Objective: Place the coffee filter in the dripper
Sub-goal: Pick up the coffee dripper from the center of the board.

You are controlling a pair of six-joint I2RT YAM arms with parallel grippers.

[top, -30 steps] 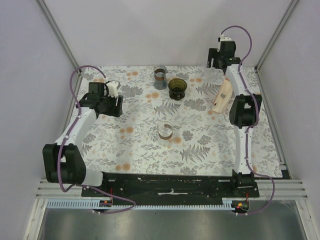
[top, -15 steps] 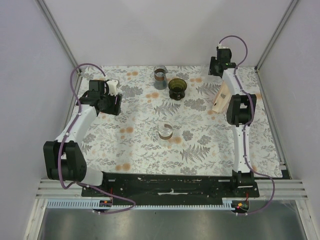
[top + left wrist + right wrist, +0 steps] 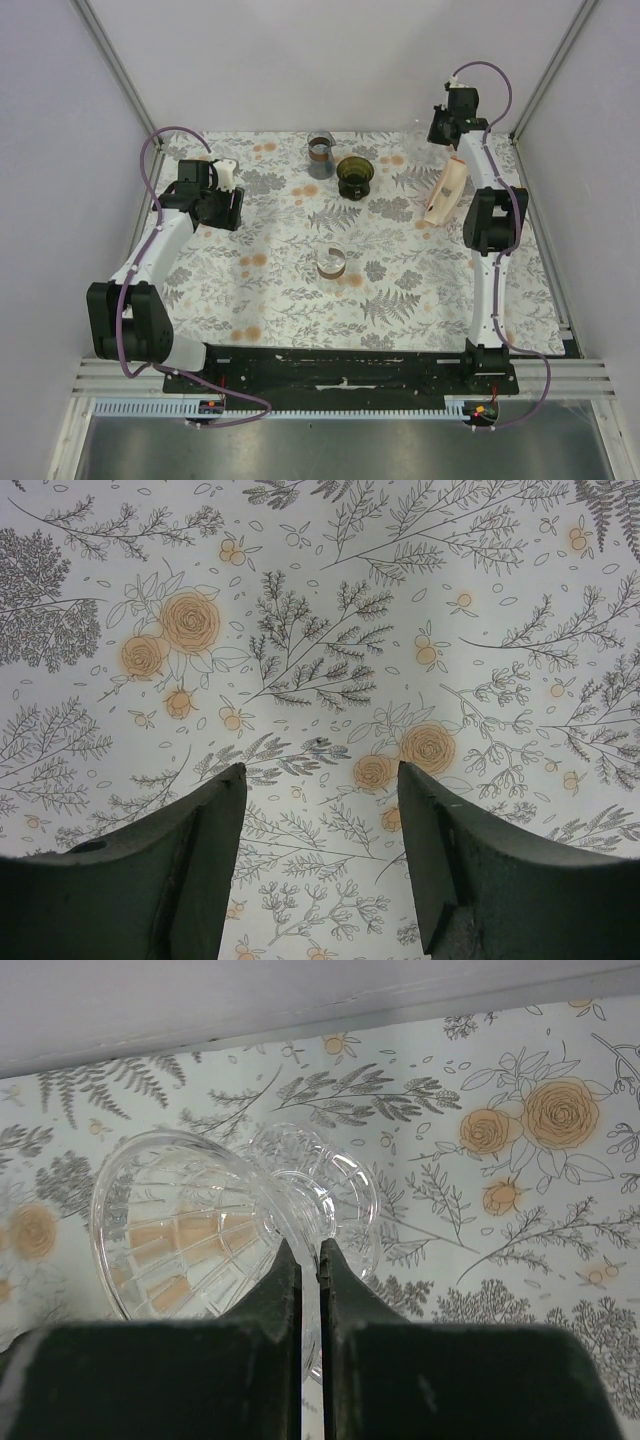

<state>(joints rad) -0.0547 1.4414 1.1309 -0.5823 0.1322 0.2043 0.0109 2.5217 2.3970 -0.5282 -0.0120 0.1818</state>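
A dark olive-green cup stands upright at the back middle of the table, apart from both arms. The coffee filter lies beside the right arm. My right gripper [image 3: 447, 128] is at the far back right corner. In the right wrist view it [image 3: 302, 1245] is shut on a thin clear edge of the dripper, a clear ribbed glass funnel [image 3: 190, 1230] that stands upright by the back wall. My left gripper [image 3: 228, 205] hovers at the left; its jaws [image 3: 320, 770] stand open over bare patterned cloth.
A clear glass jar with a brown band [image 3: 320, 155] stands just left of the olive-green cup. The long pale peach coffee filter lies beside the right arm. A clear glass jar with a brown band also stands mid-table. Walls close in the back and sides.
My right gripper has gone from wide open to shut on the clear funnel's edge, and the arm shifted slightly right at the back corner. The left arm barely moved.
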